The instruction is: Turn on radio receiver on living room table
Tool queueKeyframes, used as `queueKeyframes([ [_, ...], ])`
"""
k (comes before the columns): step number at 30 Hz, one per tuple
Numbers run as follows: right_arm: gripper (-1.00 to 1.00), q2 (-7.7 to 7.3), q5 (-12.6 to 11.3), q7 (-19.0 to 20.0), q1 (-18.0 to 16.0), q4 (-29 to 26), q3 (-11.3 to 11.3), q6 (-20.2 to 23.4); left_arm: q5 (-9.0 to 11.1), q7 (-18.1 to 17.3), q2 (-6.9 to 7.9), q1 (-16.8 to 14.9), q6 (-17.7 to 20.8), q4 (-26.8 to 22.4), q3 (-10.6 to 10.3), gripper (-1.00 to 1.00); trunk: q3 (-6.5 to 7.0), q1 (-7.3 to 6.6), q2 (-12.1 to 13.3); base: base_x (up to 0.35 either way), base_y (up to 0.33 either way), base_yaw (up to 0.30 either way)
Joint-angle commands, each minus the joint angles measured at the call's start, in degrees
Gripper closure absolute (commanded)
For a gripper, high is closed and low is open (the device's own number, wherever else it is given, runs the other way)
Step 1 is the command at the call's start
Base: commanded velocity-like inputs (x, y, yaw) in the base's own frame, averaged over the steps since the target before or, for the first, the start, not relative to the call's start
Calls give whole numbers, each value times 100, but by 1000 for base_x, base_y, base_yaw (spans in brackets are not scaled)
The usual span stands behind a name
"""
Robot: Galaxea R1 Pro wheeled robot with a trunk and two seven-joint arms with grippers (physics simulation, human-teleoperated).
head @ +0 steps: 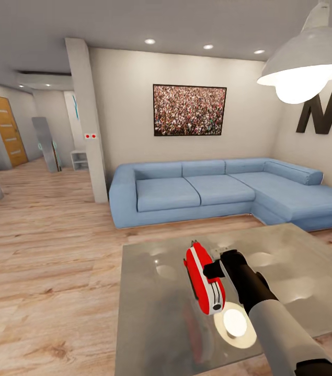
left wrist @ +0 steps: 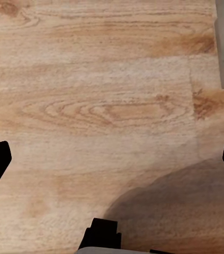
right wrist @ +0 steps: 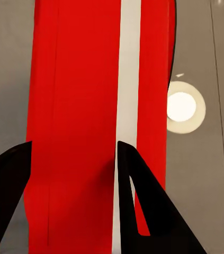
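The right pincer (right wrist: 72,159) clenches the red radio receiver (head: 204,279) above the table (head: 301,250); left pincer (left wrist: 112,159) released over floor (left wrist: 90,79).

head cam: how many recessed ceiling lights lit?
5. Three are in the ceiling strip above the sofa wall: one near the pillar, one over the crowd picture, one beside the pendant lamp; two more are in the hallway ceiling at left. The lamp may hide more.

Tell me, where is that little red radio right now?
In the head view the radio receiver is near the middle of the shiny grey table, at the right gripper, in front of the blue sofa.
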Motion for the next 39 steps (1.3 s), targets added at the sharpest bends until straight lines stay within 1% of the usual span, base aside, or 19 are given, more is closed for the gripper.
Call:
queueKeyframes([
  [1, 100, 0, -1, 3, -1, -2, -1, -2, 0, 0, 0, 0, 0, 0, 0, -100, 0, 0, 0, 0, 0, 0],
  [7, 100, 0, 0, -5, -2, -1, 4, -10, 8, 0, 0, 0, 0, 0, 3, -100, 0, 0, 0, 0, 0, 0],
  [11, 100, 0, 14, -11, -2, -2, 13, -154, 7, 0, -8, 0, 0, 0, -3, -100, 0, 0, 0, 0, 0, 0],
  [13, 100, 5, 42, -34, -2, -2, 35, -314, 3, 0, -19, 0, 0, 0, -6, -100, 0, 0, 0, 0, 0, 0],
  [14, 100, 14, 88, -173, -2, -2, 45, -610, 1, 0, -16, 0, 0, 0, -8, -100, 0, 0, 0, 0, 0, 0],
  [15, 100, 24, 127, -341, -2, -2, 47, -792, 1, 0, -14, 0, 0, 0, -8, -100, 0, 0, 0, 0, 0, 0],
  [16, 100, 34, 166, -583, -2, -2, 49, -964, 0, 0, -12, 0, 0, 0, -8, -100, 0, 0, 0, 0, 0, 0],
  [18, 100, 77, 209, -1256, -2, -2, 62, -1246, 0, 0, -10, 0, -2, 0, -9, -100, 0, 0, 0, 0, 0, 0],
  [20, 100, 199, 228, -2081, -2, -2, 159, -1433, -3, 0, -9, 0, -4, 0, -9, -100, 0, 0, 0, 0, 0, 0],
  [21, 100, 251, 233, -2533, 2, -2, 262, -1504, -5, 0, -9, 0, -6, 0, -9, -100, 0, 0, 0, 0, 0, 0],
  [22, 100, 287, 233, -3008, 4, 0, 406, -1590, -6, 0, -9, 0, -7, 0, -9, -100, 0, 0, 0, 0, 0, 0],
  [24, 100, 325, 206, -3940, 19, 13, 805, -1913, -8, 0, -9, 0, -6, 0, -9, -100, 0, 0, 0, 0, 0, 0],
  [27, 100, 346, 160, -5110, 43, 244, 1455, -2718, -9, 0, -2, 0, -8, 0, -5, -100, 0, 0, 0, 0, 0, 0],
  [28, 100, 348, 160, -5283, 46, 344, 1540, -2856, -9, 0, -1, 0, -9, 0, -3, -100, 0, 0, 0, 0, 0, 0],
  [30, 100, 350, 166, -5477, 47, 467, 1635, -2999, -9, 0, 0, 0, -9, 0, -1, -100, 0, 0, 0, 0, 0, 0],
  [33, 100, 352, 181, -5680, 56, 559, 1698, -3063, -9, 0, -5, 0, -9, 0, -4, -100, 0, 0, 0, 0, 0, 0],
  [36, 100, 352, 207, -6059, 65, 676, 1773, -3091, -9, 0, -8, 0, -9, 0, -7, -100, 0, 0, 0, 0, 0, 0],
  [37, 100, 352, 243, -6271, 66, 710, 1879, -3097, -9, 0, -5, 0, -9, 0, -8, -100, 0, 0, 0, 0, 0, 0],
  [39, 100, 352, 307, -6832, 75, 757, 2290, -3108, -9, 0, -2, 0, -9, 0, -8, -100, 0, 0, 0, 0, 0, 0],
])
